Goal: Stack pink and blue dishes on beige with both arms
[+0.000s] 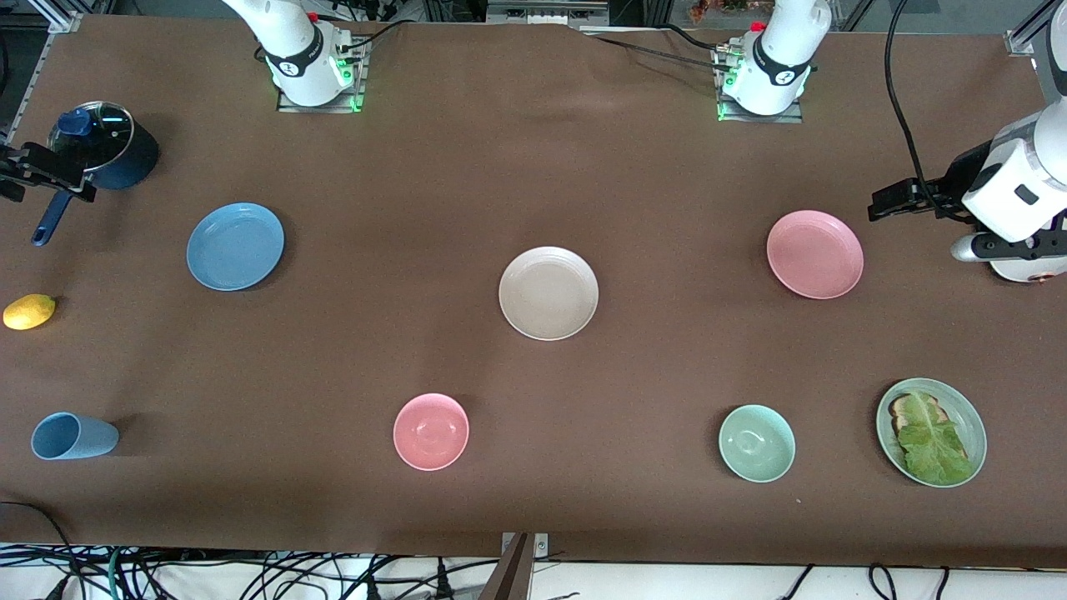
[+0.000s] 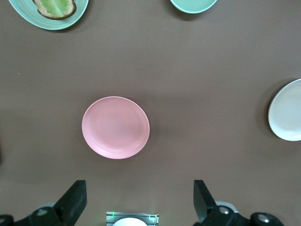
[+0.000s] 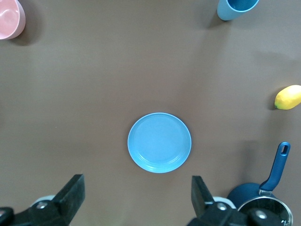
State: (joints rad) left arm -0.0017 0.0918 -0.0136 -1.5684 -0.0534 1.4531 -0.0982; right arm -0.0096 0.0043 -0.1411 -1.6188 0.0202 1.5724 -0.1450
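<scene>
Matte brown surface (image 1: 533, 167). Beige plate (image 1: 548, 292) at centre, round, shallow, ridged rim. Pink plate (image 1: 815, 254) toward the left arm's end, blue plate (image 1: 235, 246) toward the right arm's end; both smooth and bare. Left claw (image 2: 138, 200) up over the surface beside pink, fingers spread, released. Right claw (image 3: 136, 197) up beside blue, likewise released.

The left gripper (image 2: 140, 200), fingers spread wide, hangs above the pink plate (image 2: 115, 127), with the beige plate (image 2: 288, 117) well apart.
</scene>
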